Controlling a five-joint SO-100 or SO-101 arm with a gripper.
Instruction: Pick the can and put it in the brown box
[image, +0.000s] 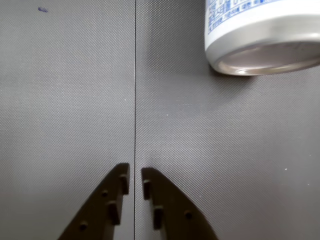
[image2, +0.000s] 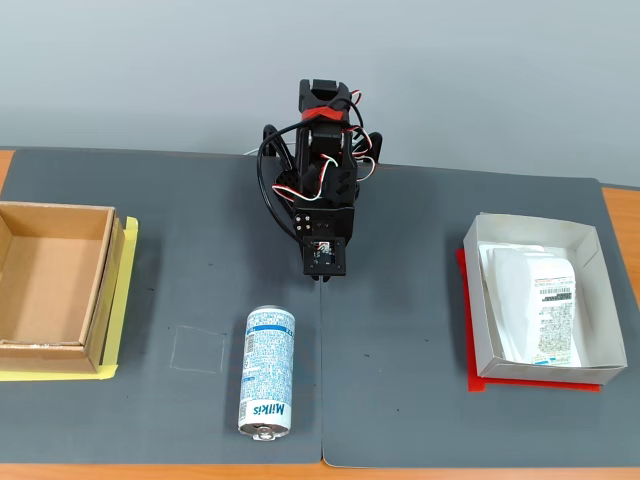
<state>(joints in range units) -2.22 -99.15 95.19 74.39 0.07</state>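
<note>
The can (image2: 267, 373), white with blue print and "Milkis" lettering, lies on its side on the dark mat near the front edge. In the wrist view the can's (image: 260, 35) silver end shows at the top right. My gripper (image2: 320, 277) hangs folded near the arm's base, behind and slightly right of the can, apart from it. In the wrist view my gripper (image: 135, 172) points at bare mat, shut with only a thin slit between its fingers and nothing held. The brown box (image2: 105, 290) sits at the left edge, open and with nothing inside.
A white paper box (image2: 478, 300) holding a white labelled packet (image2: 540, 300) rests on red tape at the right. Yellow tape (image2: 125, 300) lies under the brown box. A faint square outline (image2: 198, 349) is drawn left of the can. A mat seam (image: 135, 75) runs down the middle.
</note>
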